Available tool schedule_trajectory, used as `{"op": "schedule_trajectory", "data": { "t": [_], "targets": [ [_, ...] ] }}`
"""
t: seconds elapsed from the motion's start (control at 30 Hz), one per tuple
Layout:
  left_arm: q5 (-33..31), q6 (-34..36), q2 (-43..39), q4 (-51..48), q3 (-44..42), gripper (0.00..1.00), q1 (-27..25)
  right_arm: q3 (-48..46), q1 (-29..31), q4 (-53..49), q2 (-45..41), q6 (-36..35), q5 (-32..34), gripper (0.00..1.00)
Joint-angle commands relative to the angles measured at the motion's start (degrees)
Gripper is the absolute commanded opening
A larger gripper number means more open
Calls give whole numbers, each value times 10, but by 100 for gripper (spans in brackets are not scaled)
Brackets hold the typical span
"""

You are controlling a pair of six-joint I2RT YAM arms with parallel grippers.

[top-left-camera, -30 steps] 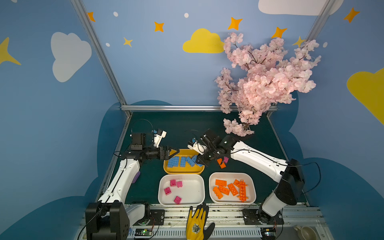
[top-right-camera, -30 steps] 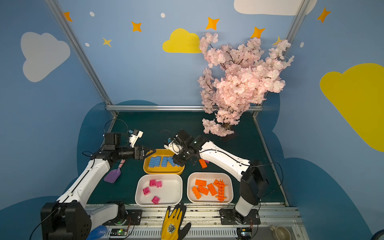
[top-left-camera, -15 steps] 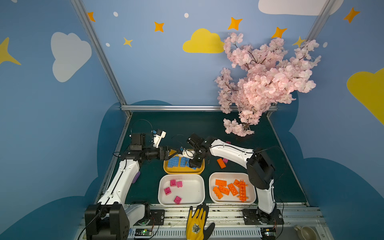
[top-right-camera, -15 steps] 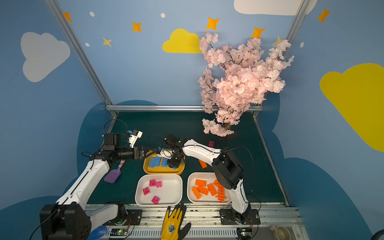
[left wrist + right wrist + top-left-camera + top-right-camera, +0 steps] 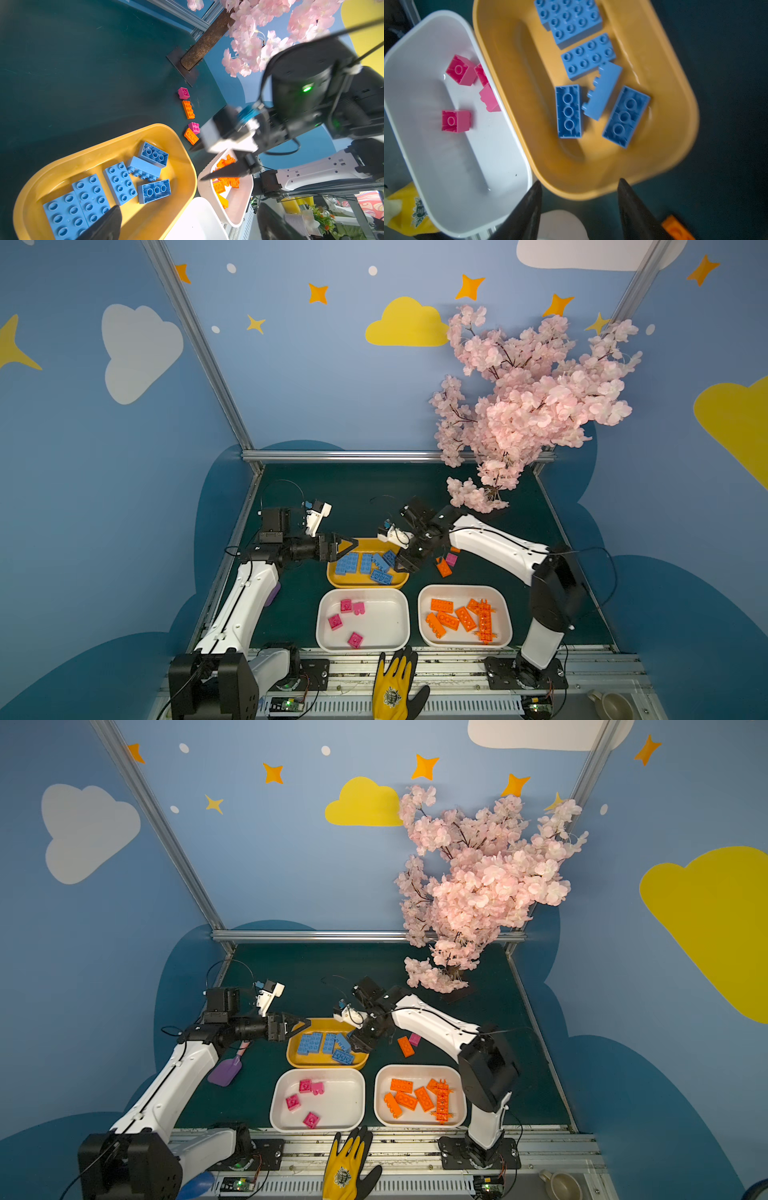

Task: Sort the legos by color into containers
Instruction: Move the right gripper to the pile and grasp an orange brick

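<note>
Just right of the right tool [image 5: 408, 565], on the dark green tabletop [image 5: 365, 497], lies an orange rectangular studded brick [image 5: 444, 567], long axis slanted, beside a magenta squarish brick [image 5: 451, 559]; its jaws stand apart, empty (left tool [image 5: 347, 549], spread wide too, sits farther off).

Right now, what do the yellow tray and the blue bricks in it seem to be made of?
Yellow tray: looks like moulded plastic, smooth and glossy; bright streaks on its curved wall.
Blue bricks: probably hard plastic, satin; crisp studs, hollow ribbed undersides.
</note>
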Motion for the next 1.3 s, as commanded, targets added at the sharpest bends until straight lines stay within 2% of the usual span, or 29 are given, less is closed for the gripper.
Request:
{"op": "schedule_trajectory", "data": {
  "t": [0.0,0.17,0.43,0.77,0.97,1.13,1.27],
  "targets": [
    [20,-6,0,13,-11,99,2,-68,-38,-29,-55,117,43,61],
    [25,-7,5,16,-11,100,2,-141,-84,-21,-90,199,89,62],
    [23,-5,5,10,-8,100,2,-181,-101,22,-45,257,120,61],
    [19,-6,7,16,-15,99,1,-177,-104,50,14,266,142,61],
    [21,-8,11,20,-13,99,2,-164,-102,68,47,264,144,56],
    [19,-8,9,20,-15,99,1,-143,-97,76,69,269,171,54],
    [18,-12,7,25,-20,99,2,-133,-90,80,85,277,196,47]
  ]
}}
